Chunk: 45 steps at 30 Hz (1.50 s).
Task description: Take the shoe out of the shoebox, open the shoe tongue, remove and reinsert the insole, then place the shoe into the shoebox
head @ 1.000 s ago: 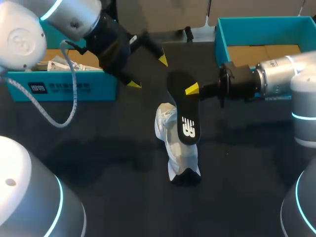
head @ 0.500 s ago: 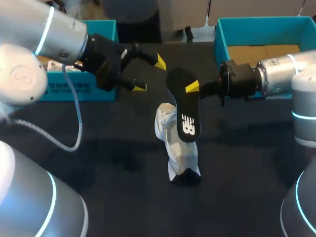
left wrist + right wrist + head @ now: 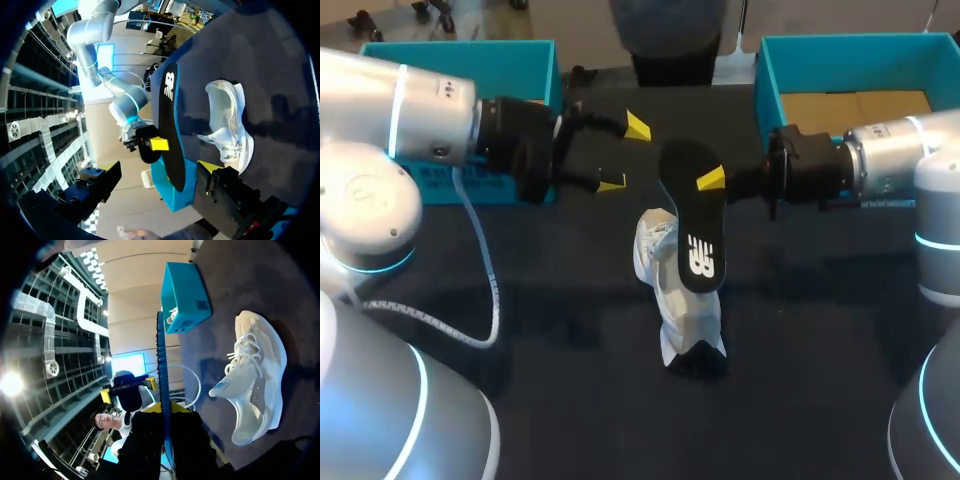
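— What is there for furniture?

— One table [image 3: 800, 400], and it fills nearly the whole head view, from the bottom edge up to a straight far edge at the upper middle.

— What colour is it?

— Black, or close to it, matte and plain, with no pattern or seam that I can make out.

— And the light?

— Soft. There is no hard glare on the top, only blurred shadows [image 3: 535, 310] left of centre. Both wrist views show the same dark top [image 3: 280, 60], there with a faint bluish-grey tone [image 3: 250, 285].

Matt black insole [image 3: 693, 228], white cloth shoe [image 3: 686, 318]
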{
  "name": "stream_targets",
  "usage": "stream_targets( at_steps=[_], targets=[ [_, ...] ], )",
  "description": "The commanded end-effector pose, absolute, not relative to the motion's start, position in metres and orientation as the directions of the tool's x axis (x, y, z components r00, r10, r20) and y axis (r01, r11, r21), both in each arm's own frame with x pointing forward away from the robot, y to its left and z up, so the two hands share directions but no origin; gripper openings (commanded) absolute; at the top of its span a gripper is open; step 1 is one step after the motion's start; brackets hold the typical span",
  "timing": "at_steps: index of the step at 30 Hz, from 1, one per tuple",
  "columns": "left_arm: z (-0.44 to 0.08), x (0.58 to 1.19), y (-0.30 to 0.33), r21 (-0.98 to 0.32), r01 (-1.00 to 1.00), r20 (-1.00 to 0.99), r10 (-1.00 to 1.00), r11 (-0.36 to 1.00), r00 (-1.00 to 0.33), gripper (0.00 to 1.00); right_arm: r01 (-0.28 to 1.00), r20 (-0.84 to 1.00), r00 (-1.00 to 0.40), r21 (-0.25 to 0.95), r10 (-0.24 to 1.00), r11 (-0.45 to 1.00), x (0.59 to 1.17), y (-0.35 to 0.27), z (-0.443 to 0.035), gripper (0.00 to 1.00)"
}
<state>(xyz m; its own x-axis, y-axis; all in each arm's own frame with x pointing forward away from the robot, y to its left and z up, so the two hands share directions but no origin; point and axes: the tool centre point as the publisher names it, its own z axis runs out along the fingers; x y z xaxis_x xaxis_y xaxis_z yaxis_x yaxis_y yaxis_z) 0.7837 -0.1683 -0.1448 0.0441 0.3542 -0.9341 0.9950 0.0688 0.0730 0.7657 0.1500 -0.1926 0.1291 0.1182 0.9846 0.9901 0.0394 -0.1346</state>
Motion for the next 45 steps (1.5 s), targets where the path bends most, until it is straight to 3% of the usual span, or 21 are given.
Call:
stream_targets(
  at_steps=[1, 38, 41, 43, 45],
  targets=[
    [-0.146, 0.782, -0.168, 0.076, 0.995, -0.936, 0.349, 0.071, 0.047, 1.00, 0.992, 0.988, 0.119, -0.122, 0.102, 0.024, 0.763, 0.155, -0.189, 0.00],
    [-0.173, 0.812, -0.203, 0.044, 0.994, -0.993, 0.115, 0.100, 0.032, 1.00, 0.997, 0.997, 0.070, -0.069, 0.033, -0.021, 0.761, 0.184, -0.183, 0.00],
    [-0.175, 0.811, -0.206, 0.034, 0.994, -0.995, 0.102, 0.104, 0.023, 0.96, 0.997, 0.997, 0.067, -0.067, 0.030, -0.024, 0.761, 0.186, -0.181, 0.00],
    [-0.178, 0.812, -0.208, 0.027, 0.993, -0.995, 0.095, 0.111, 0.016, 0.77, 0.998, 0.997, 0.066, -0.065, 0.028, -0.023, 0.761, 0.187, -0.181, 0.00],
    [-0.179, 0.812, -0.210, 0.008, 0.994, -0.996, 0.085, 0.109, -0.001, 0.72, 0.998, 0.998, 0.065, -0.064, 0.026, -0.023, 0.760, 0.189, -0.181, 0.00]
  ],
)
